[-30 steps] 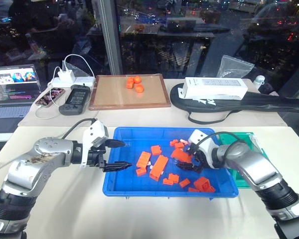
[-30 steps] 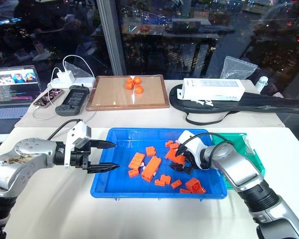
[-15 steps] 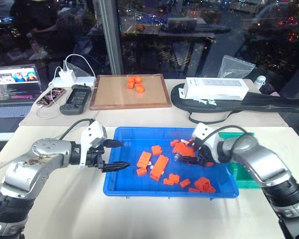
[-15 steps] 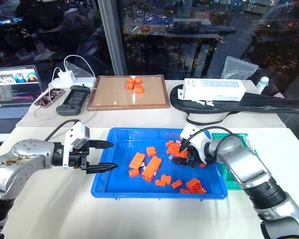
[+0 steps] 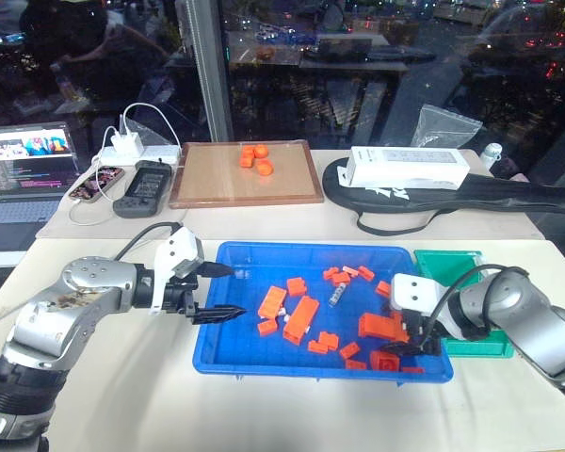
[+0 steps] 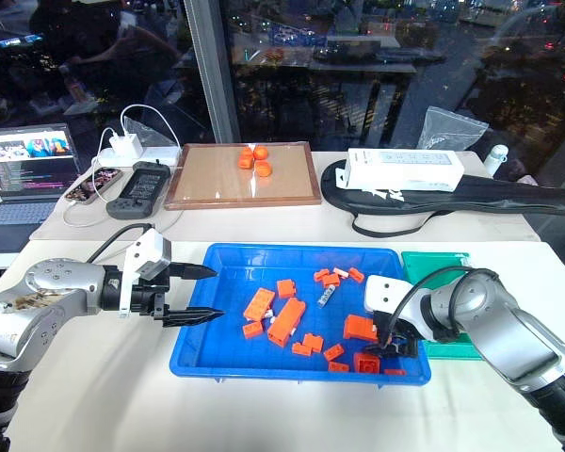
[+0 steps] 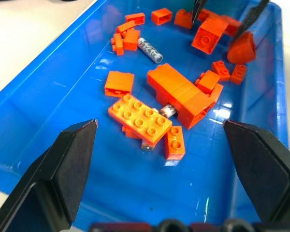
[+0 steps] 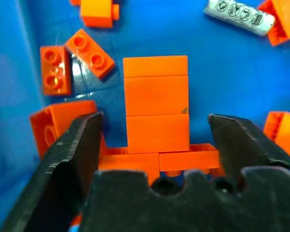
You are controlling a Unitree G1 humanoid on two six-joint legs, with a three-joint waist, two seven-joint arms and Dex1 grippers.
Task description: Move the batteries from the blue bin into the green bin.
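The blue bin [image 5: 264, 250] sits at the table's front with orange bricks [image 5: 301, 315] scattered in it. One silver-grey battery [image 5: 337, 295] lies bare toward the bin's far right, also seen from the wrists as a battery [image 7: 150, 50] and battery [image 8: 239, 17]. Another battery [image 7: 167, 110] pokes out from under bricks. The green bin [image 5: 447, 268] stands against the blue bin's right side. My left gripper [image 5: 228, 290] hangs open at the bin's left rim. My right gripper [image 5: 416, 341] is open over a stack of orange bricks [image 8: 156, 101] in the near right corner, holding nothing.
Behind the bins lie a wooden-framed tray [image 5: 217, 184] with orange pieces, a laptop [image 5: 24, 174], a phone and handheld device by a charger, and a white box [image 5: 405, 167] on a black bag [image 5: 508, 193]. Bare table lies left of and in front of the blue bin.
My right gripper has pulled back from the far-right brick cluster to the bin's near right corner, rolling as it went. The battery there now lies uncovered. The left arm has stayed still.
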